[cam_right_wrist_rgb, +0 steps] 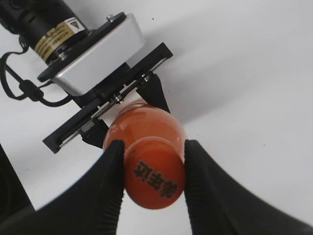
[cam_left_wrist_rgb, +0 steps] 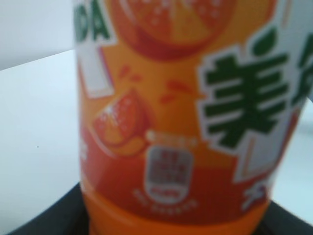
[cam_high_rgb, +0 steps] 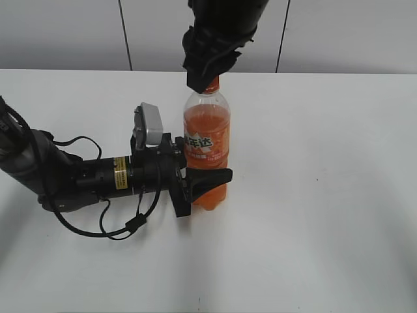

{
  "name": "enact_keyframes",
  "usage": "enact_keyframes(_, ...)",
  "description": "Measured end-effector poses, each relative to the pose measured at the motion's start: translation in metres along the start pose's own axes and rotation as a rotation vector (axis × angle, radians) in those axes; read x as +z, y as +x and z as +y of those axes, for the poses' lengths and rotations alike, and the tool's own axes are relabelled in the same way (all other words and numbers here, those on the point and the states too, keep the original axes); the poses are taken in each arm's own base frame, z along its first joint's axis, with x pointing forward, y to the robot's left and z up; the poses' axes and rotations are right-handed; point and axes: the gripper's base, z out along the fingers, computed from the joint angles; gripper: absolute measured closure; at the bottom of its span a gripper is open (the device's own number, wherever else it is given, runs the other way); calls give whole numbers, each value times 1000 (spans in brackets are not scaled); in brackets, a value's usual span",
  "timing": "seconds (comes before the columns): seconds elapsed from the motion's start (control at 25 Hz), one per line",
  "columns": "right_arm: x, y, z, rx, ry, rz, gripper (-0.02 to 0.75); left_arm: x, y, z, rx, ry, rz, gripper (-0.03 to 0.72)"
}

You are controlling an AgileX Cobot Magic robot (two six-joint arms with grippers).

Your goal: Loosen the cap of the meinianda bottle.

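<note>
The meinianda bottle (cam_high_rgb: 207,147) stands upright on the white table, full of orange soda, with an orange-green label. My left gripper (cam_high_rgb: 199,186) lies low on the table and is shut around the bottle's lower body; the left wrist view is filled by the label (cam_left_wrist_rgb: 181,122). My right gripper (cam_high_rgb: 205,81) comes down from above and is shut on the orange cap (cam_right_wrist_rgb: 154,171), its two black fingers pressing on either side (cam_right_wrist_rgb: 151,161). In the exterior view only a sliver of the cap (cam_high_rgb: 212,86) shows below the fingers.
The left arm (cam_high_rgb: 58,176) and its cables lie across the table's left side. The left gripper's silver camera housing (cam_right_wrist_rgb: 93,54) sits just beside the bottle in the right wrist view. A grey panelled wall (cam_high_rgb: 339,32) stands behind the white table (cam_high_rgb: 326,195).
</note>
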Motion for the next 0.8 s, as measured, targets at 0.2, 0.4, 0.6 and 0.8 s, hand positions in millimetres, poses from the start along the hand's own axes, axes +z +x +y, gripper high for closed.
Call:
enact_keyframes(0.2,0,-1,2,-226,-29,-24,459,0,0,-1,9,6,1,293)
enact_keyframes(0.4,-1,-2,2,-406,-33,-31,459,0,0,-1,10,6,1,293)
enact_keyframes(0.6,-1,-2,3,-516,-34,-32,459,0,0,-1,11,6,1,293)
enact_keyframes(0.8,-1,-1,3,-628,-36,-33,459,0,0,-1,11,6,1,293)
